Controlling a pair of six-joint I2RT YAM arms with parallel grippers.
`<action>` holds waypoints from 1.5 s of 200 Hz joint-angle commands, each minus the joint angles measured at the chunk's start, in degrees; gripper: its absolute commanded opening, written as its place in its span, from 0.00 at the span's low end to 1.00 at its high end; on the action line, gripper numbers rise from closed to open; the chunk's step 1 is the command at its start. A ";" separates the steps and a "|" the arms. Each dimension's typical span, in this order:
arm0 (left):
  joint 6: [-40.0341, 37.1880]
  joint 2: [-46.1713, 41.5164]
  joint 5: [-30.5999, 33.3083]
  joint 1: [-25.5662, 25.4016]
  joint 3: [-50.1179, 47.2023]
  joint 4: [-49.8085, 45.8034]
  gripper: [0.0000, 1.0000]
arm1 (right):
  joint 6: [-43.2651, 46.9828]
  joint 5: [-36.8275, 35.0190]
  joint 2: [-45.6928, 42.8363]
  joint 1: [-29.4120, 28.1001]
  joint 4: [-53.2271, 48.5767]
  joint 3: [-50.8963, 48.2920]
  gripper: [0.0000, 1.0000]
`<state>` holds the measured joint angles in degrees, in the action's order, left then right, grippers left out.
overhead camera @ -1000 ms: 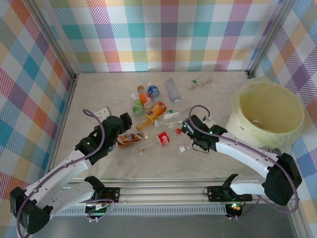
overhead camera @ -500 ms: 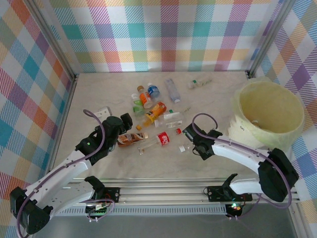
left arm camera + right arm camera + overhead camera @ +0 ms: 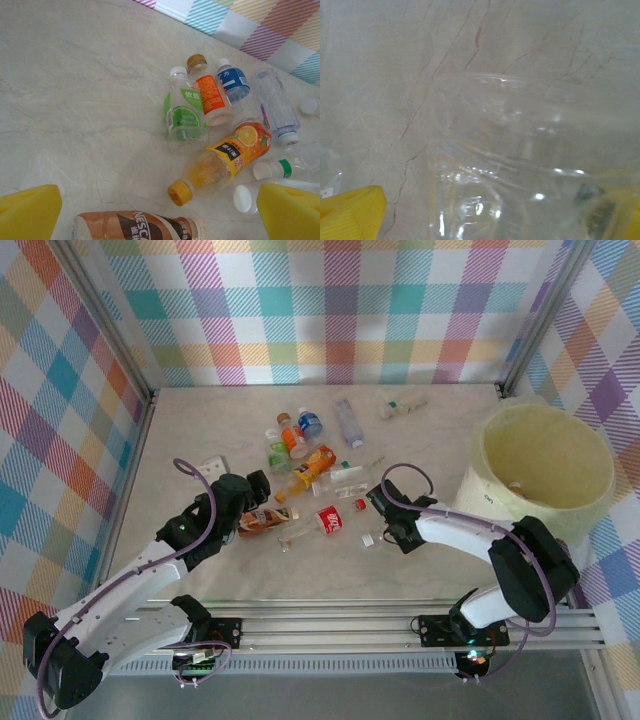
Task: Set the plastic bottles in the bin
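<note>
Left gripper point(image 3: 160, 212) open over the brown coffee bottle point(image 3: 135, 226), other bottles point(image 3: 310, 455) loose mid-table, right gripper point(image 3: 485, 215) jaws wide around a clear bottle point(image 3: 520, 160), bin point(image 3: 490, 505) far right: slick round plastic may squirt out if the close lands off-centre.

Top cam sits high behind the arm bases point(image 3: 205, 625), looking down on the whole counter point(image 3: 190, 430). Left wrist cam looks forward over the scattered bottles point(image 3: 222, 160) from nearby. Right wrist cam's practically kissing a clear bottle point(image 3: 520, 150). The top view covers both spots.
</note>
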<state>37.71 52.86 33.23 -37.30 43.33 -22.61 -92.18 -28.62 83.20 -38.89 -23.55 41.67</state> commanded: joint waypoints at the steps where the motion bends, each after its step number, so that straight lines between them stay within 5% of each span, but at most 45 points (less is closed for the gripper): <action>1: -2.24 0.63 -2.08 0.56 2.04 -0.94 1.00 | 4.50 0.85 1.45 0.44 2.54 -0.07 0.96; 49: -5.13 3.31 -6.46 0.57 4.50 -0.51 1.00 | 9.18 1.02 2.78 0.49 4.79 0.70 0.81; 116: -7.55 4.36 -12.32 0.56 5.08 2.79 1.00 | 26.97 -1.69 -5.34 0.45 10.25 -0.44 0.62; 227: -8.26 10.54 -32.38 0.32 11.53 9.92 1.00 | 65.86 6.96 -21.99 0.31 13.05 7.58 0.50; 300: -7.72 16.33 -30.32 -5.38 18.92 9.87 1.00 | 74.83 8.43 -20.71 2.01 7.10 22.35 0.48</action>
<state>29.69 68.66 1.74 -41.23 60.40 -14.37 -22.96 -21.89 62.63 -38.00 -15.29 60.99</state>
